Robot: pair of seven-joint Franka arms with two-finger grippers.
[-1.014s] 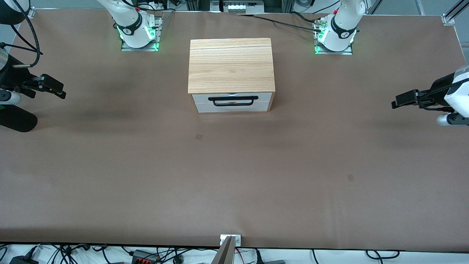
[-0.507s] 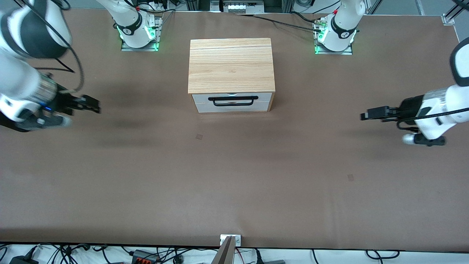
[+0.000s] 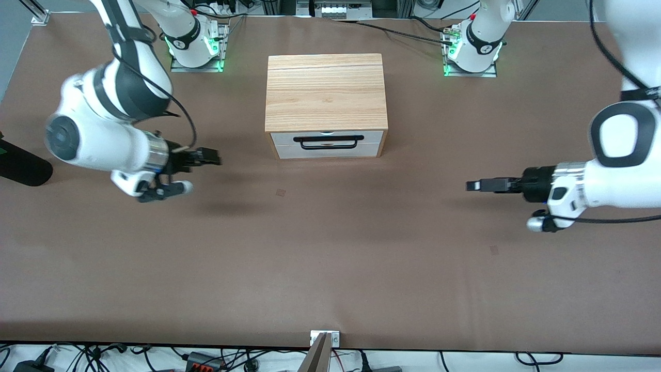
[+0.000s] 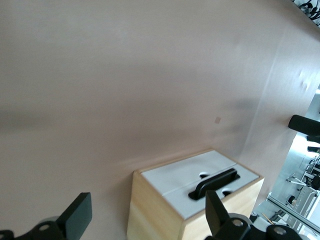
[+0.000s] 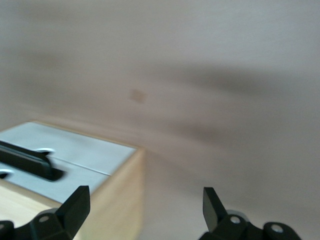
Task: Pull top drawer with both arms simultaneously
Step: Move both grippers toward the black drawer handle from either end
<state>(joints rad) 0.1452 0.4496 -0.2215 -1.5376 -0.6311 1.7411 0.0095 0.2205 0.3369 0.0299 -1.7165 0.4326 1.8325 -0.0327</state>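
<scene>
The top drawer (image 3: 283,138) is closed in the light-oak cabinet (image 3: 326,93); its white front carries a long black bar handle (image 3: 328,142). My right gripper (image 3: 210,156) hovers open and empty over the table, toward the right arm's end from the cabinet, pointing at it. My left gripper (image 3: 472,185) hovers open and empty over the table toward the left arm's end, also apart from it. The left wrist view shows the handle (image 4: 214,182) past the open gripper (image 4: 148,220). The right wrist view shows the handle (image 5: 27,161) and the open gripper (image 5: 145,207).
A black rounded object (image 3: 23,168) lies at the table's edge at the right arm's end. A metal clamp (image 3: 324,338) sits at the table edge nearest the front camera. The brown table (image 3: 330,248) spreads in front of the cabinet.
Both arms have swung in from the table's ends toward the cabinet, their grippers now much closer to it. The drawer has not moved.
</scene>
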